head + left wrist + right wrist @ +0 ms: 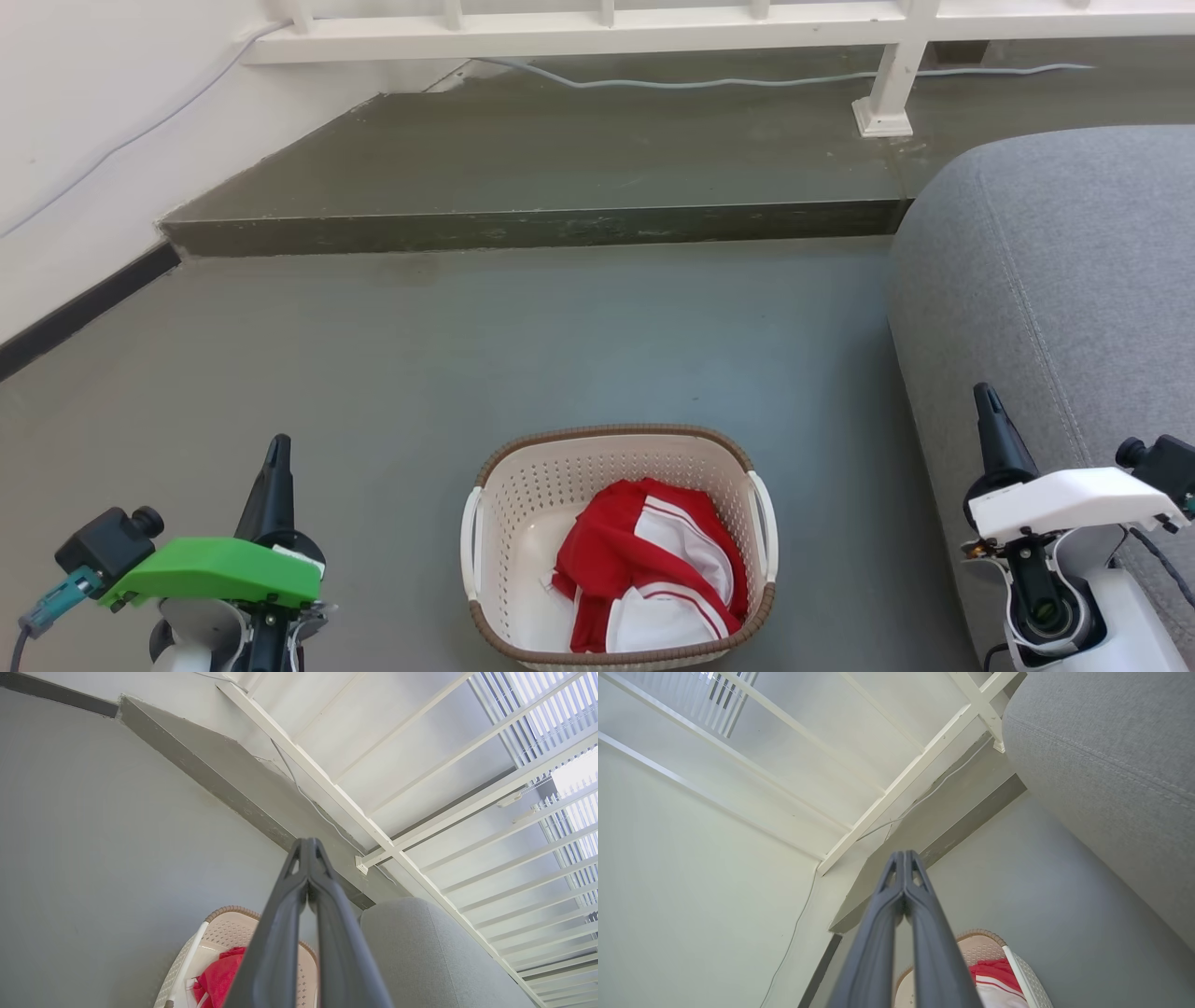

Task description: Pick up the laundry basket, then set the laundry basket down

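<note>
Left gripper (278,448) and right gripper (983,394), both clenched on nothing, flank the basket (551,495), which sits upright on the floor (467,355) between them, slightly nearer the left, holding red-and-white clothes (653,560). Its long axis seems left-right, a handle (470,546) facing each gripper; the sofa (1055,280) lies rightward.

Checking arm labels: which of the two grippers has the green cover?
The left gripper, at the head view's lower left: it carries the green cover, while the right gripper, beside the grey sofa, carries a white cover.
</note>
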`<state>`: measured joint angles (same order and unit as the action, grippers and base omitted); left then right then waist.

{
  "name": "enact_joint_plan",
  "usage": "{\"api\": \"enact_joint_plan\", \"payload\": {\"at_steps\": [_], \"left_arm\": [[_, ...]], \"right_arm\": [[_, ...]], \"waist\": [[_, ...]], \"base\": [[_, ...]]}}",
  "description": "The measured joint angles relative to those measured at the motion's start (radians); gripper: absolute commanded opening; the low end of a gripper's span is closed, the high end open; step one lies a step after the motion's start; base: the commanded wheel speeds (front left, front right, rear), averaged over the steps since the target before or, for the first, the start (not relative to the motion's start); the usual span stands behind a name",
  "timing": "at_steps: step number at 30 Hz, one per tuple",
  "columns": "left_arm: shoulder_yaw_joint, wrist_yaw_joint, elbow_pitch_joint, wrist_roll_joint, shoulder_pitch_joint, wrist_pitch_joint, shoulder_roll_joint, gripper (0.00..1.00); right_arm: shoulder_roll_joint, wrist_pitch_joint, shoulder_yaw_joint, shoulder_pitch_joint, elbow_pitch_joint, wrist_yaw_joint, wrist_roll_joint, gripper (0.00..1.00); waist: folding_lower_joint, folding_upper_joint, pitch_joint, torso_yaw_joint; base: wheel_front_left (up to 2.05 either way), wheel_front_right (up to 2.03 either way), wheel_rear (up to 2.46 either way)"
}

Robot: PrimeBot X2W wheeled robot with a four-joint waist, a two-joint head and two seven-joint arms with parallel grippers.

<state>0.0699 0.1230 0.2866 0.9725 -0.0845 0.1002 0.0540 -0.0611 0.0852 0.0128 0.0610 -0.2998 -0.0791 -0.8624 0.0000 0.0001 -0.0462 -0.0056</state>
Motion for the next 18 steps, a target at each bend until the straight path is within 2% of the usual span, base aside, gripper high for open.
{"api": "enact_joint_plan", "payload": {"at_steps": [18], "left_arm": [[-0.039, 0.000, -0.001, 0.204, 0.000, -0.061, 0.000, 0.00]], "right_arm": [[0.005, -0.065, -0.046, 0.001, 0.002, -0.009, -0.235, 0.00]], "waist": [[0.0000, 0.0000, 0.014, 0.002]], "base": [[0.00, 0.00, 0.00]]}}
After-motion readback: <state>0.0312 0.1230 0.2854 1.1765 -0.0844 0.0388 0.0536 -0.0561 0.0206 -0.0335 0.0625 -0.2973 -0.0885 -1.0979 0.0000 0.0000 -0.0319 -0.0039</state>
